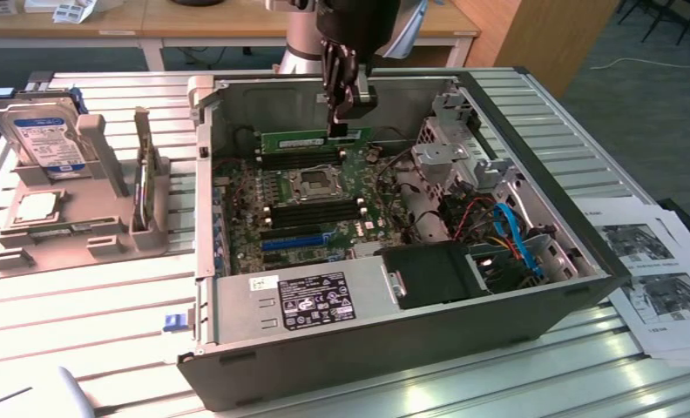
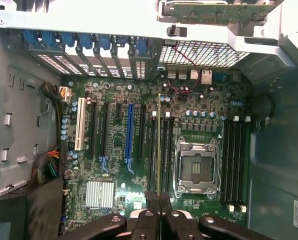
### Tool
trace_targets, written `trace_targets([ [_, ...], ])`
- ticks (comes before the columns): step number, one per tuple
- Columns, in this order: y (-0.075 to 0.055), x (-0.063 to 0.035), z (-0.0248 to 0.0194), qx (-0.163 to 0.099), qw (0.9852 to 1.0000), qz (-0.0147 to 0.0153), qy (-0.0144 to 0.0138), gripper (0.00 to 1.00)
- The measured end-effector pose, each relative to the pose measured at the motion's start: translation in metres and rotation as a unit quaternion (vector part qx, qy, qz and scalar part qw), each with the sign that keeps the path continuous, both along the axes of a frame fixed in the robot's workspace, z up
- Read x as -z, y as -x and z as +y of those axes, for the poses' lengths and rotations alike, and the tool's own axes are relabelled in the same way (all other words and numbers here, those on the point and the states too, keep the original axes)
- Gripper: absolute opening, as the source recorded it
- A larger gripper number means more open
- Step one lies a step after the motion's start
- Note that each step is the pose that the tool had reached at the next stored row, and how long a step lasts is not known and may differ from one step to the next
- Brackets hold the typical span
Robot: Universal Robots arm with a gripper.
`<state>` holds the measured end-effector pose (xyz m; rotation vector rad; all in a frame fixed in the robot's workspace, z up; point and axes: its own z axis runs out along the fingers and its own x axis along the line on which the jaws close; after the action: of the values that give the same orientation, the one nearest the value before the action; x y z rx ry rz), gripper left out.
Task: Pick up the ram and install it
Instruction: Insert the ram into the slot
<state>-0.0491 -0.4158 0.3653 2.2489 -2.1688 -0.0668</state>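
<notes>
The claw point(image 2: 159, 201) is clamped on the upper edge of the ram point(image 2: 159, 145). The ram hangs on edge directly beneath it inside the computer case point(image 1: 357, 344), its long axis parallel to the black memory slots point(image 2: 167, 150) beside the processor socket point(image 2: 196, 165).

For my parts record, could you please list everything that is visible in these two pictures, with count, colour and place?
ram: one, green, held on edge over the motherboard.
computer case: one, grey, open, on the table.
motherboard: one, green, inside the case.
expansion slot: one, blue, on the motherboard.
hard drive: one, blue label, standing in the rack.
rack: one, grey, at the exterior view's left.
printed sheets: a few, white, at the exterior view's right.
table: one, pale slats, under everything.
jaws: one pair, black, shut on the ram.
</notes>
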Motion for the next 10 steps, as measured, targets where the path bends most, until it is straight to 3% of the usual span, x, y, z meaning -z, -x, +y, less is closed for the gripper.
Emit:
trace_targets([
  [10, 0.000, 0.0113, 0.0000, 0.000, 1.0000, 0.0000, 0.0000, 0.12],
])
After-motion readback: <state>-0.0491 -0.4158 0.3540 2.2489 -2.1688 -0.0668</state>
